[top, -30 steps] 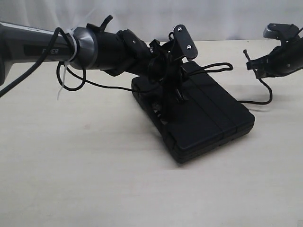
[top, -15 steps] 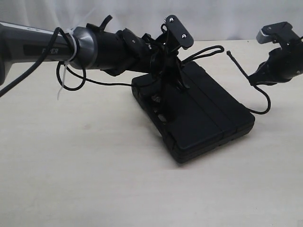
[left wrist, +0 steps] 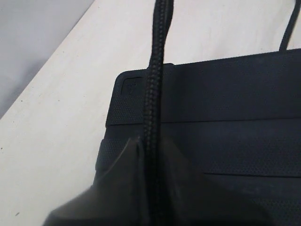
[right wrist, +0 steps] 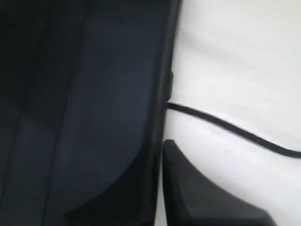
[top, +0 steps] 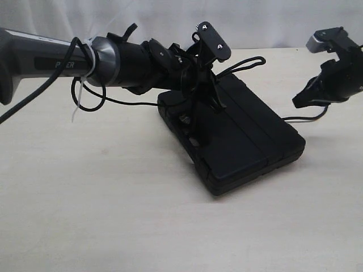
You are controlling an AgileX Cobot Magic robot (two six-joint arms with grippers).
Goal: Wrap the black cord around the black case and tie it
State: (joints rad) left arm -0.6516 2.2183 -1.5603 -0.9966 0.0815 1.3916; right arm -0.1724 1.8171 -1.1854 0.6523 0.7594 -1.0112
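cord [left wrist: 154, 70] in left gripper [left wrist: 151, 160] over case [left wrist: 225, 117]

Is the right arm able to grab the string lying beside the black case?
Probably yes: the right gripper hovers well above that black cord on the table, next to the black case, with nothing between them.

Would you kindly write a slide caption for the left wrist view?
Left end effector grips the cord above a corner of the case.
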